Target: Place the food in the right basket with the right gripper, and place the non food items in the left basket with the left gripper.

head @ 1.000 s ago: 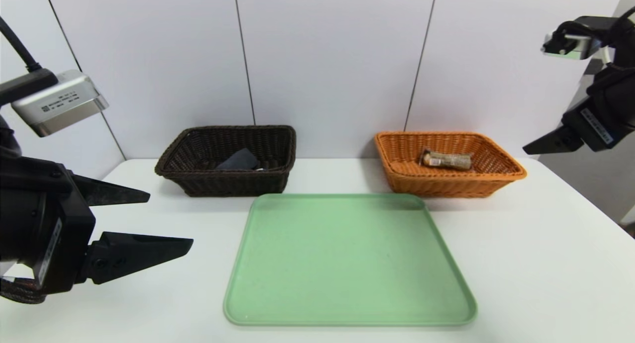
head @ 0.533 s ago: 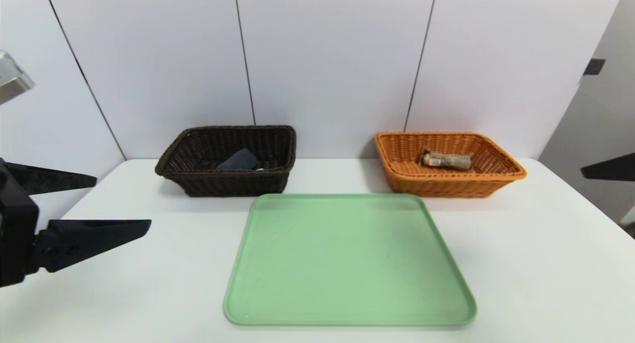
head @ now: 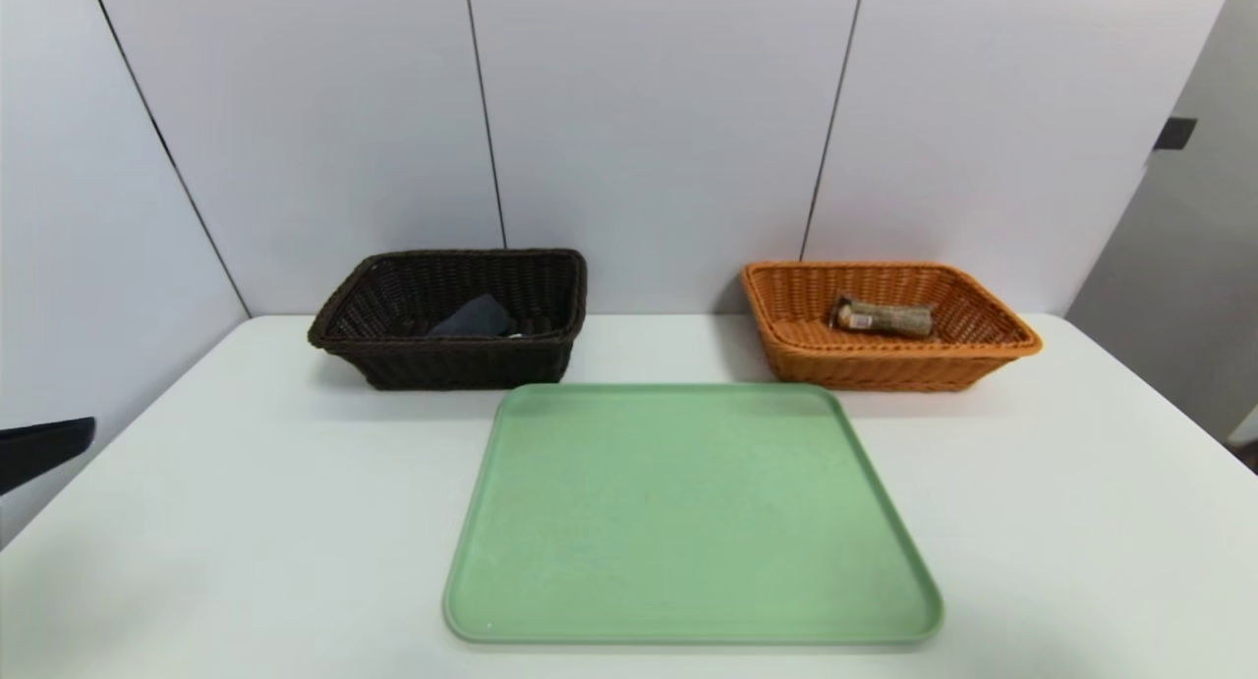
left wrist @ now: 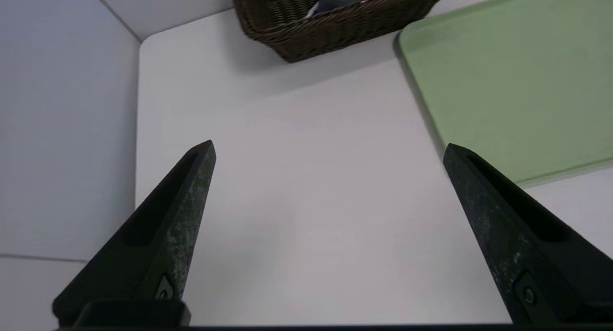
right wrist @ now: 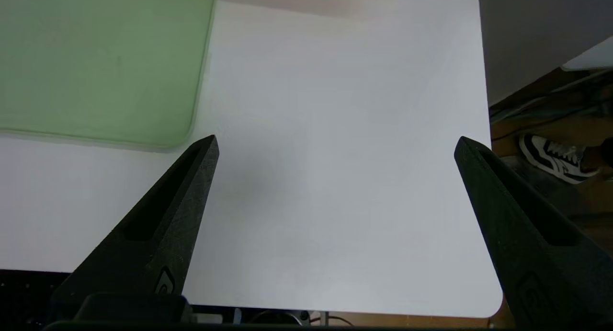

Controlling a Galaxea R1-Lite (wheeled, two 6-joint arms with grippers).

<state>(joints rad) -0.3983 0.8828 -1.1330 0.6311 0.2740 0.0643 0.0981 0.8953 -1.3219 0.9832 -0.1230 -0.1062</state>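
The left gripper (left wrist: 328, 149) is spread wide with nothing held, above the white table (left wrist: 297, 216); only a finger tip (head: 44, 448) is seen at the left edge of the head view. The right gripper (right wrist: 335, 144) is also wide open and empty. The green tray (head: 688, 512) lies at centre. At upper left, the dark basket (head: 452, 360) holds a dark item (head: 474, 317); at upper right, the orange basket (head: 885, 365) holds a food packet (head: 883, 316)

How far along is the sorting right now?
It looks finished. The green tray holds nothing. A wrapped snack lies in the orange basket, a dark item in the brown basket. Left gripper and right gripper are open, holding nothing, over bare table.
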